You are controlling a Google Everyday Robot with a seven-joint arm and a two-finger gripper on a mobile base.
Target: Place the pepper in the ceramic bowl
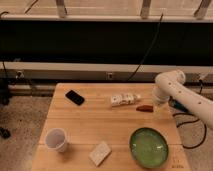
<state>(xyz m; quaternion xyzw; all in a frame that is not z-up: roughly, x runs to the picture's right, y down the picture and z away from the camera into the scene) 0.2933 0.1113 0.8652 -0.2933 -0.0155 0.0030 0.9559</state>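
Observation:
The pepper [145, 107] is a small dark red-brown piece lying on the wooden table [90, 122], at its right side. The ceramic bowl [149, 146], green and glossy inside, stands near the front right corner, in front of the pepper. My white arm [172, 87] reaches in from the right. Its gripper [159, 110] hangs low over the table just right of the pepper, close beside it. I cannot tell whether it touches the pepper. The bowl is empty.
A white box-like bottle [124, 100] lies just left of the pepper. A black phone [75, 97] lies at the back left. A white paper cup [56, 139] and a pale sponge-like block [100, 153] stand at the front left. Cables hang behind the table.

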